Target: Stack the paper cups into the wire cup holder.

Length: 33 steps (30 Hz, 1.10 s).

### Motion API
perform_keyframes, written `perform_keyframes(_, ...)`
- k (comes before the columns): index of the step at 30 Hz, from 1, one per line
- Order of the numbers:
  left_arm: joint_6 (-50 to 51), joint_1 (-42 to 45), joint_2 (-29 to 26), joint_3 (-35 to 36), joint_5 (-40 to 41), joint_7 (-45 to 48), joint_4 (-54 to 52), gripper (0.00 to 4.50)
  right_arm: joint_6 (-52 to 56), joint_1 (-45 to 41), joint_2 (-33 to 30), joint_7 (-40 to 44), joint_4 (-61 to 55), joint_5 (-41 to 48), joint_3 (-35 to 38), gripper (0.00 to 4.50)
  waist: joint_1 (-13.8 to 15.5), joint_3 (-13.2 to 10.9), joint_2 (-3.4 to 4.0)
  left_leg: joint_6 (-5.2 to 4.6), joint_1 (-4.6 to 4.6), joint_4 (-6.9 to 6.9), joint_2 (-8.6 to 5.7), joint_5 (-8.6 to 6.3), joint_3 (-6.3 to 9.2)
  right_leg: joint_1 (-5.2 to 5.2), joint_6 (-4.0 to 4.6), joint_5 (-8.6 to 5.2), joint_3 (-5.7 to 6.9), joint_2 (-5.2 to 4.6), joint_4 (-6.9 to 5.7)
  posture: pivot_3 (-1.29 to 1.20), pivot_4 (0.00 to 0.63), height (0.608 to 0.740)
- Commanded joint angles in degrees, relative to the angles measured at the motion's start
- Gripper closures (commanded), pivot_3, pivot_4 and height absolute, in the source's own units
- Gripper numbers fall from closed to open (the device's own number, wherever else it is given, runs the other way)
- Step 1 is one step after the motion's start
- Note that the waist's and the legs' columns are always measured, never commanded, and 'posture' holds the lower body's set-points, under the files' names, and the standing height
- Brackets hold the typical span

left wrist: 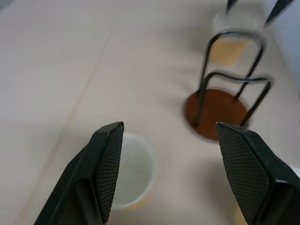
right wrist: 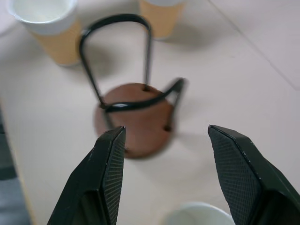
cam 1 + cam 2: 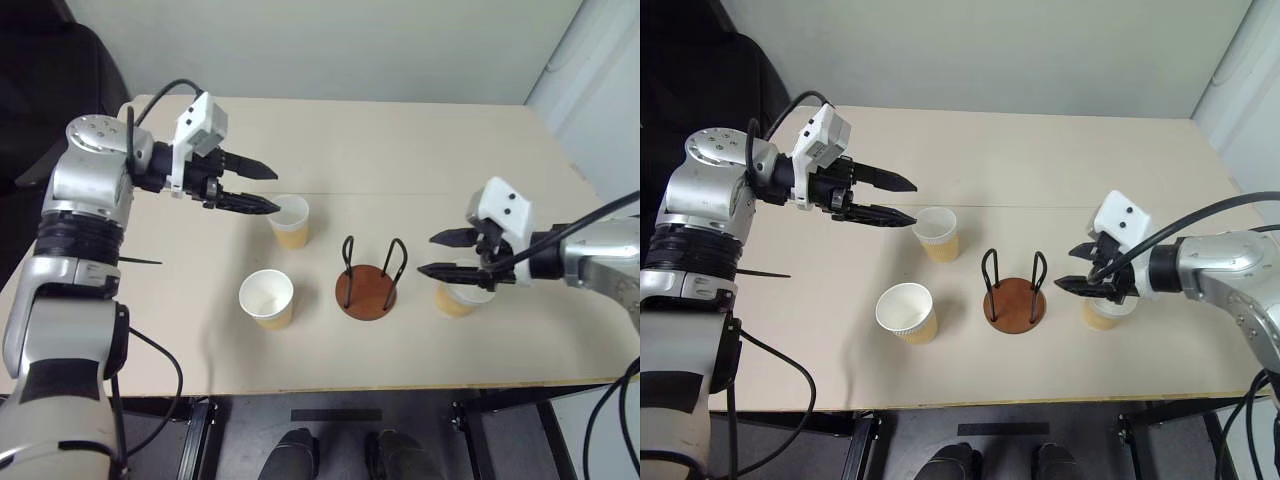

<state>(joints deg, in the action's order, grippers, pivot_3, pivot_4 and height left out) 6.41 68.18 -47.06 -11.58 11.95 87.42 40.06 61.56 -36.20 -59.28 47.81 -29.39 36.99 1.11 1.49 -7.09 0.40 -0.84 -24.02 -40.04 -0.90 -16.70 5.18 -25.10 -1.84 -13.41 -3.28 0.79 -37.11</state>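
Three paper cups stand upright on the table, and nothing is held. One cup (image 3: 290, 222) is just beyond the tips of my left gripper (image 3: 270, 190), which hovers open above the table and points toward it. A second cup (image 3: 267, 298) stands nearer the front edge. The third cup (image 3: 458, 298) sits partly under my right gripper (image 3: 428, 254), which is open and raised above it. Between the cups stands the wire cup holder (image 3: 367, 285), a reddish-brown disc with two black wire loops and nothing inside. In the right wrist view the holder (image 2: 136, 117) lies ahead of the open fingers.
The pale table (image 3: 400, 150) has bare surface along its far half. A dark chair (image 3: 40, 90) stands off the table's far left corner. The front edge (image 3: 330, 388) runs close below the cups.
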Motion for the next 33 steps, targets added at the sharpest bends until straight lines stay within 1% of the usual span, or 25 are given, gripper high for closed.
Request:
perform_keyframes(1,-11.14,2.69,-0.17,-0.20,-5.45,-1.32,1.02,1.14,-1.36,-3.89,-1.82,0.60,-0.24,0.20,3.49,1.72,-0.07,0.00,0.00,-0.01,0.00,0.00,0.00,0.00,0.00,0.00,0.00,0.00,0.00,0.00,0.00,0.00,0.150,0.740)
perform_keyframes(3,-14.38,3.38,0.25,-0.49,-7.18,-1.07,1.38,1.14,-1.29,-5.12,-2.02,0.79,-0.12,0.52,3.36,1.72,-0.06,0.00,0.00,-0.01,0.00,0.03,0.01,-0.01,0.02,-0.01,0.00,0.00,0.01,0.01,0.02,0.00,0.150,0.740)
perform_keyframes(6,-15.16,4.07,1.11,-0.14,-7.91,-0.03,1.30,1.14,-1.14,-6.05,-2.02,1.02,0.10,0.74,3.17,1.72,0.04,0.00,0.00,-0.09,-0.04,0.00,0.00,-0.05,0.01,-0.01,0.00,0.00,0.02,0.00,0.04,0.00,0.150,0.740)
perform_keyframes(10,-17.29,4.37,0.80,-1.01,-10.45,1.13,1.53,1.14,-0.74,-6.53,-2.17,1.48,0.30,1.31,3.63,1.72,-0.04,0.00,0.00,-0.13,-0.05,0.01,0.00,-0.08,-0.02,-0.02,0.00,0.00,-0.01,-0.02,0.07,0.00,0.150,0.740)
perform_keyframes(14,-20.33,4.56,0.07,-2.07,-14.05,0.32,2.00,1.14,-0.48,-7.55,-2.50,2.19,0.98,2.33,4.28,1.72,-0.07,0.00,0.01,-0.13,-0.06,0.02,0.00,-0.08,-0.02,-0.04,0.00,0.00,0.00,-0.01,0.06,0.00,0.150,0.740)
perform_keyframes(16,-20.54,4.46,0.21,-1.93,-14.44,0.37,1.99,1.14,-0.72,-8.12,-2.75,2.68,1.35,2.42,4.13,1.72,-0.04,0.00,0.01,-0.13,-0.07,0.02,0.01,-0.08,-0.02,-0.05,0.00,0.00,-0.02,-0.02,0.07,0.00,0.150,0.740)
perform_keyframes(20,-17.80,3.45,-0.24,-1.60,-13.63,2.65,-0.64,1.14,-1.23,-9.02,-3.46,4.06,2.13,2.34,3.34,1.72,0.05,0.00,0.01,-0.14,-0.10,0.01,0.00,-0.08,-0.01,-0.05,0.00,0.00,0.01,-0.02,0.07,0.00,0.150,0.740)
perform_keyframes(26,-20.54,0.98,-1.77,-3.26,-17.15,1.69,-0.86,1.14,-1.60,-9.32,-3.68,5.09,2.78,1.96,2.94,1.72,-0.14,0.00,0.01,-0.14,-0.10,0.01,0.00,-0.09,-0.04,-0.09,0.00,0.00,0.00,0.00,0.05,0.00,0.150,0.740)
perform_keyframes(33,-25.17,0.55,-0.43,-4.84,-20.79,-1.52,1.75,1.14,-2.95,-10.89,-3.26,6.79,2.17,2.44,2.59,1.72,0.06,0.00,0.01,-0.15,-0.12,-0.03,-0.02,-0.09,-0.03,-0.10,0.00,0.00,0.01,-0.02,0.04,0.00,0.150,0.740)
